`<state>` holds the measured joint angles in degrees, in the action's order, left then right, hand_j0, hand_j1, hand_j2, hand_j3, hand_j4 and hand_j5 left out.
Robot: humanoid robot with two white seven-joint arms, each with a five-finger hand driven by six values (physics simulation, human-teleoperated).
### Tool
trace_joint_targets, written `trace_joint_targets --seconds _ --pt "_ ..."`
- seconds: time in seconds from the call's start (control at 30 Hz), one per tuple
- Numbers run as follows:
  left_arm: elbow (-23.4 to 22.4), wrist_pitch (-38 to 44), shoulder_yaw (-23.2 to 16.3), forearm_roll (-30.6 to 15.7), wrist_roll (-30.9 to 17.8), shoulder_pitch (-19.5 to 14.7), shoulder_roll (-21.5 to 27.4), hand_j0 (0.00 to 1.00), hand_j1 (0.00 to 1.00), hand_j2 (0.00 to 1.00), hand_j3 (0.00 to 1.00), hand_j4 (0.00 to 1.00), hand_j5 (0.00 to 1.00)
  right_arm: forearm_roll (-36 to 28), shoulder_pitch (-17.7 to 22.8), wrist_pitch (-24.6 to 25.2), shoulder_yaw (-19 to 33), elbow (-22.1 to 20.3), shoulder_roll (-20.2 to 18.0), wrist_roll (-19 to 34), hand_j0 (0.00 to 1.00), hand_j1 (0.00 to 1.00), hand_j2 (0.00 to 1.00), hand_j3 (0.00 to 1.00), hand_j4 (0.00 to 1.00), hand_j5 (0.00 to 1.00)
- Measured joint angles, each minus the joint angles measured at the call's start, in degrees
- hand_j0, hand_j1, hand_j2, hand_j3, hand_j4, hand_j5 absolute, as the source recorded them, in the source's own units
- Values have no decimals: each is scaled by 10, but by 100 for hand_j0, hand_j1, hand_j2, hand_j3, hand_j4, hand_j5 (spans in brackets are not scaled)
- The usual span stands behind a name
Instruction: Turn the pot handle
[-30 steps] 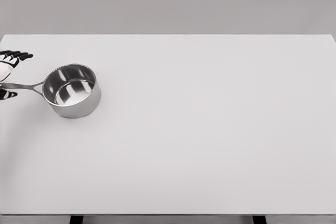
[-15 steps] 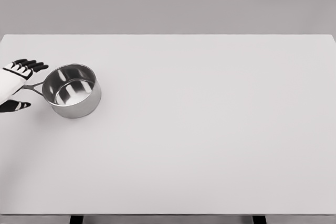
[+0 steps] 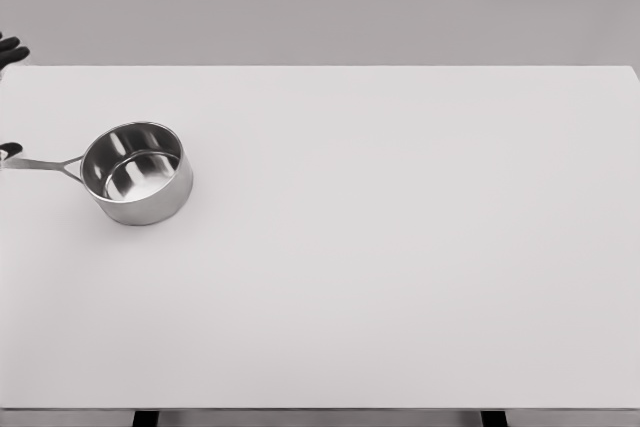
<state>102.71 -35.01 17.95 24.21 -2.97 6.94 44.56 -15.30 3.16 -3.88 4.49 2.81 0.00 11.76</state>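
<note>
A shiny steel pot (image 3: 138, 172) stands upright on the left part of the white table (image 3: 400, 247). Its thin handle (image 3: 45, 163) points left, almost to the picture's edge. Only a little of my left hand (image 3: 6, 97) shows at that edge: dark fingertips (image 3: 10, 49) near the table's far corner, and a dark thumb tip just above the handle's end. The fingers are spread wide and hold nothing. The rest of the hand and the arm are out of frame. The right arm is not visible.
Two dark table legs (image 3: 146, 417) show under the front edge. A plain grey wall stands behind the table.
Half a second ago my left hand reached in over the handle close to the pot. It has since pulled back left, mostly out of frame. The pot has not moved.
</note>
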Motion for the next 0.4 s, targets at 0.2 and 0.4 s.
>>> trace_joint_targets --seconds 0.2,0.4 --pt "5 0 -138 -9 -8 -83 18 100 100 100 100 100 100 0 0 0 0 0 0 0 100 100 100 100 100 100" --pt "5 0 -265 -5 -14 -108 31 100 100 100 100 100 100 0 0 0 0 0 0 0 100 100 100 100 100 100"
